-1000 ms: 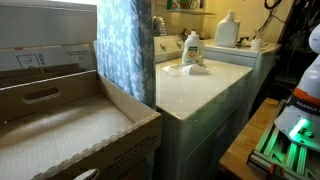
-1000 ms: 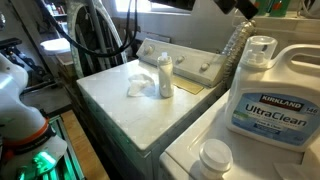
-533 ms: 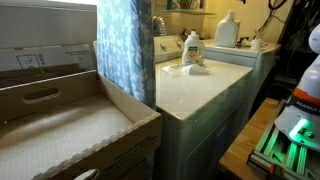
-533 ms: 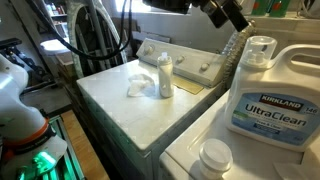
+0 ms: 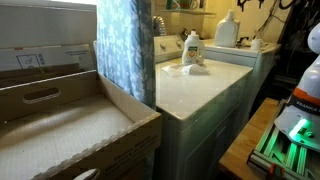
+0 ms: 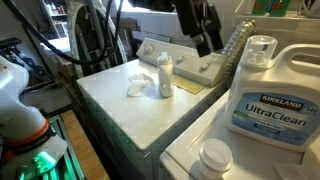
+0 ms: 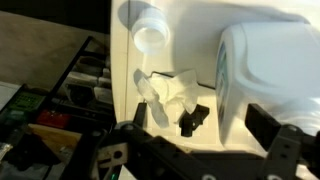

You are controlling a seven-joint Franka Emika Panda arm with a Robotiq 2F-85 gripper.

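Observation:
A small white bottle (image 6: 165,75) stands on the white washer top (image 6: 120,115), with a crumpled white cloth (image 6: 138,84) lying against its side. Both exterior views show them: the bottle (image 5: 191,50) and the cloth (image 5: 186,70). My dark gripper (image 6: 203,35) hangs in the air above and behind the bottle, touching nothing. In the wrist view the gripper (image 7: 205,122) is open and empty, with something white and crumpled below between its fingers and a white bottle body (image 7: 262,65) by the right finger. A small black piece (image 7: 193,120) shows under the crumpled thing; what it is I cannot tell.
A large Kirkland detergent jug (image 6: 272,95) and a loose white cap (image 6: 214,155) stand on the near machine. The washer's control panel (image 6: 195,68) rises behind the bottle. A cardboard box (image 5: 70,125) and a curtain (image 5: 125,50) also stand in the scene.
The gripper has swung in from the upper right and come lower, now hanging over the near machine by the detergent jug. Bottle and cloth have not moved.

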